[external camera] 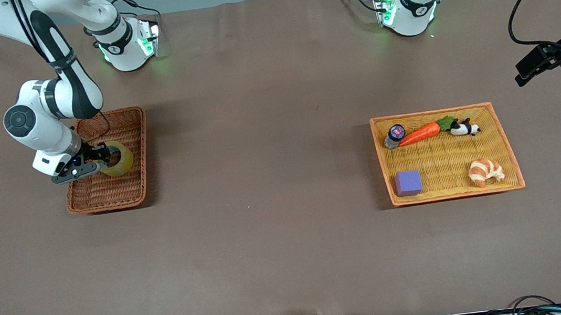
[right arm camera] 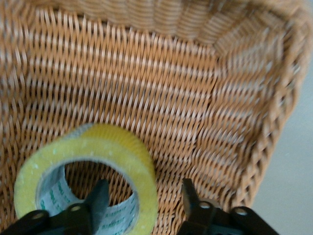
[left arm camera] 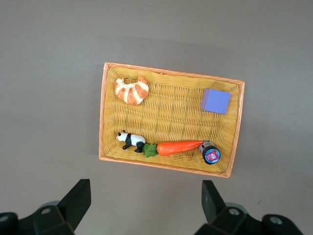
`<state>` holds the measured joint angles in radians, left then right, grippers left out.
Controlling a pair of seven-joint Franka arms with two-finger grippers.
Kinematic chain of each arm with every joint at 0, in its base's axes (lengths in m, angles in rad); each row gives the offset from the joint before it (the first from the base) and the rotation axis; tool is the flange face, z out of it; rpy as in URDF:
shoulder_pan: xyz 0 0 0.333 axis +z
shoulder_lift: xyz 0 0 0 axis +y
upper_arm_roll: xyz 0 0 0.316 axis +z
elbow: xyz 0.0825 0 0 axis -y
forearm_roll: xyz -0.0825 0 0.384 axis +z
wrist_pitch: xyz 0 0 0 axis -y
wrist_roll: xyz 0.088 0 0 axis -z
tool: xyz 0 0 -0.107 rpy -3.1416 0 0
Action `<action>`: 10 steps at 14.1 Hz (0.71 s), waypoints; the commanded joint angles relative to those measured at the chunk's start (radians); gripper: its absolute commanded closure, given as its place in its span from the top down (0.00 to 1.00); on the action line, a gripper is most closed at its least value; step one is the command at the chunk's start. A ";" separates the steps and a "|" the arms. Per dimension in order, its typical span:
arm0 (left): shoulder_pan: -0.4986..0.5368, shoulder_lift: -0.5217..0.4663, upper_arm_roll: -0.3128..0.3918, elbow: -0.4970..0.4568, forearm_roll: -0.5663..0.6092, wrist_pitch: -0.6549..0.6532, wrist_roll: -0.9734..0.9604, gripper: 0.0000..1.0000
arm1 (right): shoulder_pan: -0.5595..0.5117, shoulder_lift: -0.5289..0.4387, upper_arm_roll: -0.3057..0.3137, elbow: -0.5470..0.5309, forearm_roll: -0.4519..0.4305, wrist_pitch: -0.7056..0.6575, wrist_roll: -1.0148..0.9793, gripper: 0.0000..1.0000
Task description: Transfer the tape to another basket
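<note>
The tape (external camera: 121, 158), a yellowish ring with a grey core, sits tilted inside the dark reddish-brown wicker basket (external camera: 105, 194) toward the right arm's end of the table. My right gripper (external camera: 100, 160) is down in that basket with its jaws open. In the right wrist view one of its fingers is inside the ring of the tape (right arm camera: 105, 152) and the other stands outside, apart from the roll, over the basket (right arm camera: 171, 98) floor; the right gripper (right arm camera: 144, 185) straddles the ring's wall. My left gripper (external camera: 527, 72) waits up in the air at the left arm's end, open and empty (left arm camera: 145, 188).
A shallow orange-yellow tray (external camera: 506, 145) lies toward the left arm's end. It holds a carrot (external camera: 419, 134), a toy panda (external camera: 465, 128), a small jar (external camera: 394, 135), a purple block (external camera: 408, 183) and a croissant (external camera: 485, 171).
</note>
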<state>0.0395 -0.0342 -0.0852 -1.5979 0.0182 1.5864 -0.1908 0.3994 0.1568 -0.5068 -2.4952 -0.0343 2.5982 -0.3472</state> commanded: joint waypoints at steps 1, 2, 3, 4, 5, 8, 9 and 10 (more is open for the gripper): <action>-0.004 0.008 0.001 0.009 -0.001 0.009 0.002 1.00 | -0.022 -0.060 0.003 0.175 0.004 -0.221 0.034 1.00; -0.004 0.008 0.001 0.009 -0.001 0.009 0.002 1.00 | -0.040 -0.069 0.022 0.285 0.004 -0.363 0.071 1.00; -0.004 0.008 0.001 0.009 -0.001 0.009 0.002 1.00 | -0.063 -0.069 0.048 0.394 0.004 -0.476 0.082 1.00; -0.004 0.008 -0.001 0.009 -0.001 0.009 0.004 1.00 | -0.089 -0.074 0.074 0.471 0.004 -0.541 0.083 1.00; -0.004 0.008 0.001 0.009 -0.001 0.009 0.007 1.00 | -0.115 -0.080 0.102 0.548 0.004 -0.600 0.100 1.00; 0.002 0.008 -0.001 0.009 -0.001 0.009 0.016 1.00 | -0.236 -0.088 0.253 0.759 -0.004 -0.771 0.261 1.00; 0.003 0.008 -0.001 0.009 -0.003 0.009 0.016 1.00 | -0.279 -0.086 0.308 0.835 -0.012 -0.827 0.284 1.00; 0.003 0.008 -0.001 0.007 -0.003 0.009 0.016 1.00 | -0.330 -0.082 0.348 0.907 -0.012 -0.877 0.286 1.00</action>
<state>0.0398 -0.0295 -0.0853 -1.5979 0.0182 1.5870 -0.1908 0.1743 0.0517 -0.2605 -1.7282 -0.0378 1.8151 -0.1072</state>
